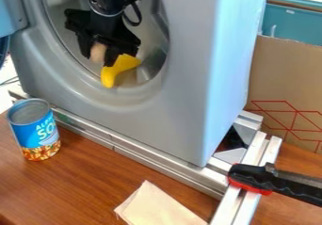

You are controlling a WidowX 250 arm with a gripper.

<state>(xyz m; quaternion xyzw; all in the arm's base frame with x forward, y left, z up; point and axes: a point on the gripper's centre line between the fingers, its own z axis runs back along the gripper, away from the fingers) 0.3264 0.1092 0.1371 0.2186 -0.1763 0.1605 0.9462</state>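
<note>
One yellow item (pixel 118 70), curved in outline, at the round opening of the grey front-loading machine (pixel 179 111), directly below the black gripper (pixel 100 58). A beige piece (pixel 97 52) shows between the gripper's fingers. Grip state: cannot tell whether it is spread, pressed together or pinching the item. Progress, judged: item already at the opening; whether it is supported there is unresolved. Door (pixel 11 10) swung open.

Surface: brown wood-grain tabletop (pixel 82 186). Blue-labelled can (pixel 36 133) upright, near the metal rails (pixel 141 156) along the machine's base; tan folded sheet (pixel 157 205) at the near side. Black-and-red clamp (pixel 252 178) at the rails' right end.

Room: cardboard (pixel 283 73) with red lines; teal container (pixel 292 24) behind.
</note>
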